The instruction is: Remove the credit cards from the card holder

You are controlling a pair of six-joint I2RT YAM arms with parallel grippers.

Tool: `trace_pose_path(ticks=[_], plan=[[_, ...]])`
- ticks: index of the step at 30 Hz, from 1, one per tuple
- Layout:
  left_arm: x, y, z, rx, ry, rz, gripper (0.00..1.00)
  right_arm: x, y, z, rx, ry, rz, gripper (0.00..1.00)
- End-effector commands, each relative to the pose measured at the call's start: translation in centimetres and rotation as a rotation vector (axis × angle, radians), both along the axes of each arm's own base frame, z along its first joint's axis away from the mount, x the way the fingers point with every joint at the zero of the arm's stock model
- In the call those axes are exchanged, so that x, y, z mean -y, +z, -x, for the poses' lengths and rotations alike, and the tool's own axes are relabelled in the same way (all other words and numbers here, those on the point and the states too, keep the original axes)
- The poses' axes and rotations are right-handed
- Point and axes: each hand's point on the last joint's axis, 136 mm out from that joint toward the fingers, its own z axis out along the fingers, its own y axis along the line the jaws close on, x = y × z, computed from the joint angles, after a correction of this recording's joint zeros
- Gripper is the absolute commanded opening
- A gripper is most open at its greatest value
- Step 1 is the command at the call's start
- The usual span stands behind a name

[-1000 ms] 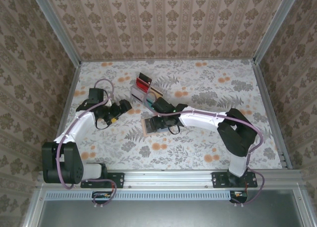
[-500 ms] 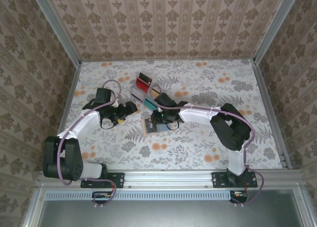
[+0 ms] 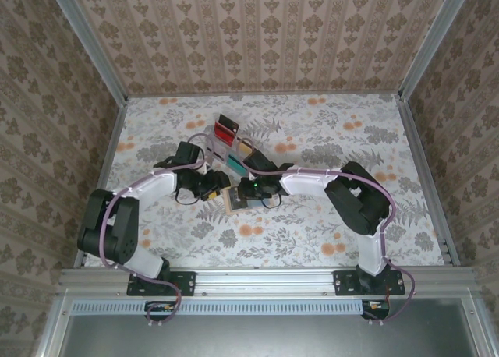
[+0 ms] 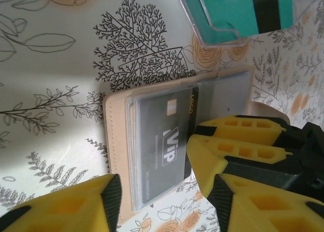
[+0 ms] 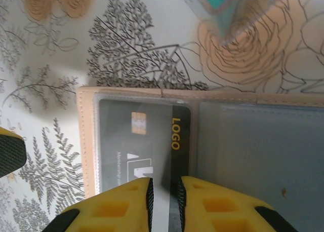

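The tan card holder (image 3: pixel 232 203) lies open on the flowered table. A black credit card (image 4: pixel 162 136) with a chip and "LOGO" strip (image 5: pixel 136 136) sits in its clear left pocket, its right edge sticking out at the fold. My right gripper (image 5: pixel 164 204) is shut to a slim gap, with its tips down on that exposed edge. Nothing is clamped between the pads. My left gripper (image 4: pixel 164 204) hovers half open over the holder's near-left end (image 4: pixel 115 141). In the top view both grippers, left (image 3: pixel 216 187) and right (image 3: pixel 249 192), meet over the holder. The right pocket (image 5: pixel 258 151) is blue-grey.
A clear tiered stand (image 3: pixel 231 150) stands just beyond the holder with a teal card (image 4: pixel 243 9) in its front slot and a red-and-black card (image 3: pixel 227 128) at the back. Metal rails and patterned walls enclose the table.
My left arm has swung right from the table's left side to the holder's left end. My right gripper has moved down and settled onto the holder.
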Motion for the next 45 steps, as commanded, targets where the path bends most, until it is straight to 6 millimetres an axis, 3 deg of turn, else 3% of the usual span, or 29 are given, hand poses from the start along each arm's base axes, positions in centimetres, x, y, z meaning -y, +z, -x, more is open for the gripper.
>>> trace_pose_path(ticks=[1,6,18,32,45], plan=[[1.2,-0.5,-0.2,-0.012,-0.008,0.022,0.45,0.9,0.4,-0.3,0.012,-0.038,-0.001,0.24],[2.0,-1.5,-0.1,-0.036,-0.026,0.014,0.31,1.1,0.3,-0.2,0.006,-0.047,-0.003,0.24],[2.2,-3.5,0.2,-0.079,-0.041,-0.013,0.16,1.2,1.9,-0.3,0.027,-0.060,-0.074,0.24],[1.7,-4.4,0.6,-0.097,-0.048,-0.052,0.10,2.3,0.0,-0.2,-0.009,-0.093,-0.033,0.19],[1.7,-5.2,0.9,-0.123,-0.055,-0.054,0.09,1.8,-0.6,0.0,-0.039,-0.074,-0.074,0.18]])
